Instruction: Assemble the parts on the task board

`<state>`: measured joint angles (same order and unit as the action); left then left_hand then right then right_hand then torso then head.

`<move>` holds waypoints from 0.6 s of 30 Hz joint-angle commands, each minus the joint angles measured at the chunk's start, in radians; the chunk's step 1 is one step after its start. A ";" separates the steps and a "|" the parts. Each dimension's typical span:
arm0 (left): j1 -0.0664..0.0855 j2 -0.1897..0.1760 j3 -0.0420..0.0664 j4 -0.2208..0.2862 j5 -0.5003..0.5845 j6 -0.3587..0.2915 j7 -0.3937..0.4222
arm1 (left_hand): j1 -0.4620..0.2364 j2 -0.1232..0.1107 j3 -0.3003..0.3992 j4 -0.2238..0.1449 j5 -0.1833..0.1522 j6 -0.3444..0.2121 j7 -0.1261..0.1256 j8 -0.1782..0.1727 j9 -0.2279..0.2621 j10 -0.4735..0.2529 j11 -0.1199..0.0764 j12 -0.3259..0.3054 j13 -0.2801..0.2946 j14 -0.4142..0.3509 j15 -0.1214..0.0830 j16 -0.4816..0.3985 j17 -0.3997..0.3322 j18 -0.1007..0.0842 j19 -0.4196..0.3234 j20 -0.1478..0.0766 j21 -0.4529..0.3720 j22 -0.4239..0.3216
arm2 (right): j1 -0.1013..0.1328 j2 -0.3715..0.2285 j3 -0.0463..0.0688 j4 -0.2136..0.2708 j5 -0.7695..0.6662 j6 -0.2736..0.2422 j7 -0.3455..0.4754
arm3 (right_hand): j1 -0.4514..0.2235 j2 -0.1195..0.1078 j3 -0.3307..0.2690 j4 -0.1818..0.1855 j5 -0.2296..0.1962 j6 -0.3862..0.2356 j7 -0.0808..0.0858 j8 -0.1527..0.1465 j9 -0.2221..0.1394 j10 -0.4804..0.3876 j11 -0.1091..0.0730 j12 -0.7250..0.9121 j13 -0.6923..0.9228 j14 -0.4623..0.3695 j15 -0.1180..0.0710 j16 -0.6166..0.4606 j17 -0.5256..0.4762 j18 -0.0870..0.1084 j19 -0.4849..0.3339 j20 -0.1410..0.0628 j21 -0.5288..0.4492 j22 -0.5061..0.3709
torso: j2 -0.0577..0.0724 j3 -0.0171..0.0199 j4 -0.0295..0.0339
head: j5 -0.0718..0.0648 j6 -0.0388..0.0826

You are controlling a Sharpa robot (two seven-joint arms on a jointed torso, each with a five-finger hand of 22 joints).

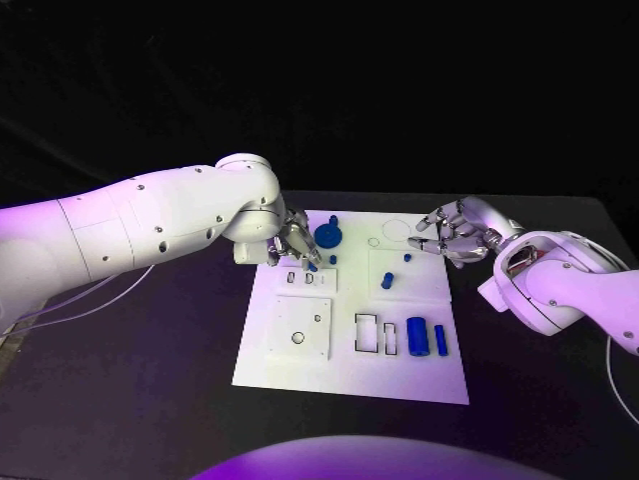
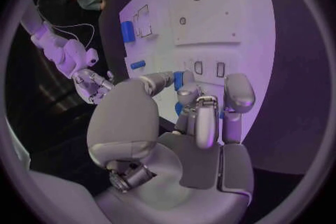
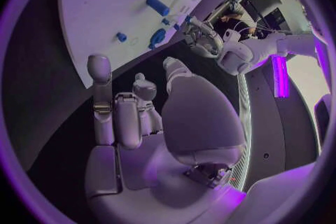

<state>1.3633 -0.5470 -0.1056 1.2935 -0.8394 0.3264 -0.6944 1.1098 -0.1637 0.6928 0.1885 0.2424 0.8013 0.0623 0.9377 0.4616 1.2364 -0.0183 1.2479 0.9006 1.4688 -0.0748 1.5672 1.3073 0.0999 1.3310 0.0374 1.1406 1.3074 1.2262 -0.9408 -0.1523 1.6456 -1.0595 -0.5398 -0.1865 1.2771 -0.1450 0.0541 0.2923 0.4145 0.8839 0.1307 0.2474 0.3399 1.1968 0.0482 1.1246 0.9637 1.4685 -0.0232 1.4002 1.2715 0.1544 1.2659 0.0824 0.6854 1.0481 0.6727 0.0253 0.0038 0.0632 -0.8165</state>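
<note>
The white task board [image 1: 298, 360] lies in the middle of the black table. My left hand [image 1: 293, 243] reaches down over its far left part, beside a round blue part [image 1: 328, 237]. A small blue part [image 2: 179, 81] shows between its thumb and a finger, just short of two small slots [image 2: 209, 68]. My right hand [image 1: 456, 232] hovers at the board's far right corner, fingers apart and holding nothing. Blue pegs [image 1: 387, 281] stand mid-board. A blue cylinder [image 1: 417, 336] and a thin blue bar [image 1: 440, 340] lie near the right edge.
The board has rectangular cut-outs [image 1: 367, 332] and a raised square plate [image 1: 302, 327] on its near half. Black table [image 1: 132, 400] surrounds it on every side. In the right wrist view the left hand [image 3: 203, 39] sits at the board's [image 3: 105, 0] far edge.
</note>
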 commanded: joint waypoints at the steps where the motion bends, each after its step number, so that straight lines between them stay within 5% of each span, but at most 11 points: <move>1: 0.001 0.009 -0.001 -0.001 -0.108 0.043 -0.007 | -0.007 0.004 0.261 -0.270 0.010 0.010 -0.003 0.004 0.002 0.008 -0.001 0.006 0.005 0.102 0.003 0.004 0.263 0.002 0.006 0.001 0.000 0.079 | 0.000 0.002 0.000 0.001 -0.013 -0.001 0.006 | 0.005 0.003 0.001 -0.002 0.005 -0.008 -0.002 0.005 0.002 -0.007 -0.002 -0.003 -0.002 0.025 -0.002 -0.006 0.000 0.007 0.000 -0.001 -0.005 -0.001 | 0.002 0.0002 -0.0006 | 0.002 -0.001; 18: -0.003 0.030 -0.003 -0.016 -0.133 0.091 -0.010 | -0.014 0.016 0.264 -0.281 -0.007 0.007 -0.002 0.003 0.002 0.005 0.000 0.008 0.004 0.102 0.004 0.004 0.263 0.002 0.003 0.001 -0.001 0.082 | 0.001 0.004 0.000 0.003 -0.013 -0.001 0.007 | 0.006 0.003 0.002 -0.002 0.009 -0.008 -0.002 0.005 0.002 -0.006 -0.002 -0.003 -0.002 0.024 -0.002 -0.007 -0.001 0.007 0.000 -0.001 -0.007 -0.002 | 0.005 0.0001 -0.0009 | 0.005 -0.017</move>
<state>1.3612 -0.5211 -0.1083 1.2778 -0.9666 0.3885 -0.6968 1.0885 -0.1616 0.7256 0.1444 0.2379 0.8015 0.0622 0.9392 0.4625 1.2389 -0.0197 1.2539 0.9038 1.4688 -0.0748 1.5672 1.3073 0.1000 1.3310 0.0375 1.1405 1.3073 1.2269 -0.9375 -0.1523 1.6463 -1.0606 -0.5411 -0.1859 1.2770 -0.1450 0.0541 0.2923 0.4204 0.8839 0.1307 0.2474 0.3408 1.1968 0.0482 1.1246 0.9627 1.4685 -0.0232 1.4002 1.2713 0.1544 1.2659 0.0824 0.6816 1.0469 0.6769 0.0264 0.0028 0.0693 -0.8308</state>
